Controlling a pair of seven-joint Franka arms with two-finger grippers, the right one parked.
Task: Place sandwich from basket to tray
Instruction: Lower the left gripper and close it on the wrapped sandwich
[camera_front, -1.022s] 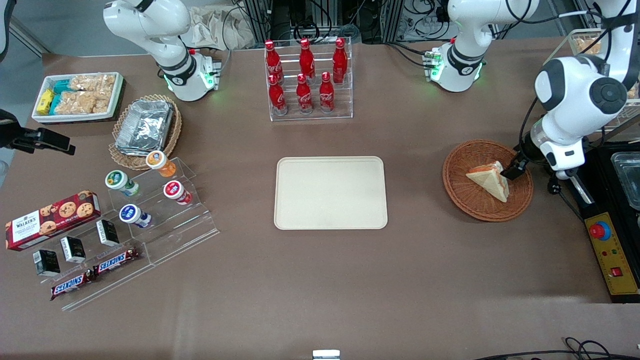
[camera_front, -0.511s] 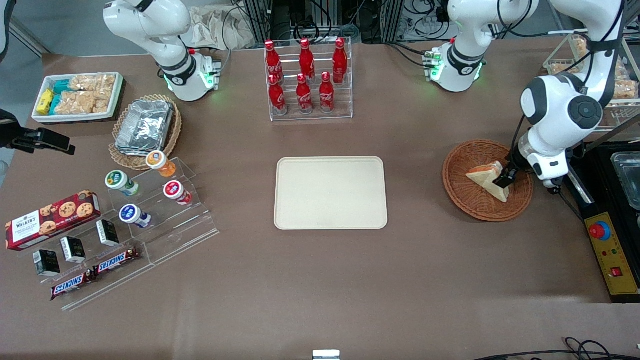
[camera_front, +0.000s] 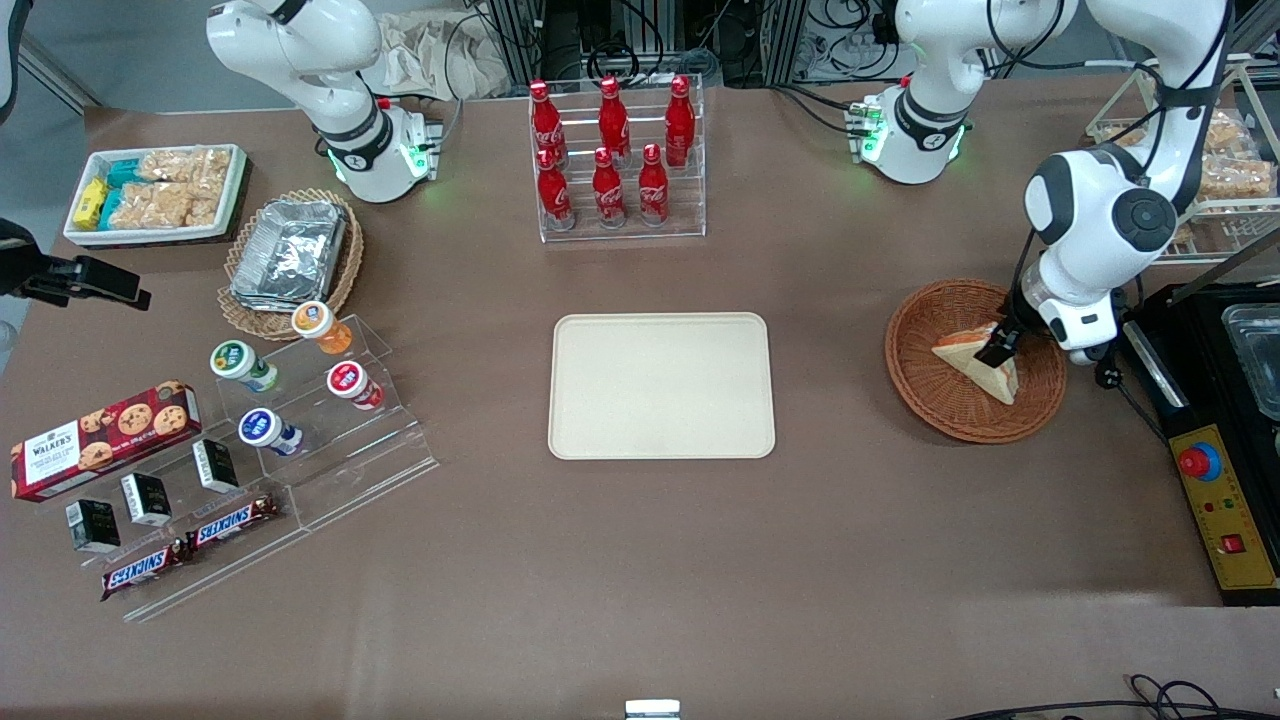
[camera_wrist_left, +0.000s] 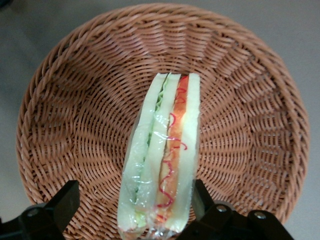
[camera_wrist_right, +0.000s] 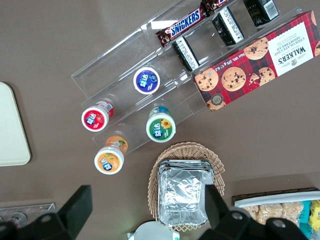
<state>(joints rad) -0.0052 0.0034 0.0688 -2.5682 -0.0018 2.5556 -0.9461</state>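
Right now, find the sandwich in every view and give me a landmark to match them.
Front view: the sandwich lies in the basket, the gripper at its edge.
Left wrist view: the sandwich stands on edge in the basket, between the open gripper's fingers.
Right wrist view: not in it.
Shared landmark: the basket.

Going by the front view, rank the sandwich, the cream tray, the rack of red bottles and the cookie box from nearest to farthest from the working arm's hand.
The hand, open, sits over the wicker basket.
1. Triangular white-bread sandwich, in the basket between the fingers.
2. Flat cream rectangular tray, mid-table.
3. Clear rack of red bottles, farther from the camera than the tray.
4. Red cookie box, toward the parked arm's end.
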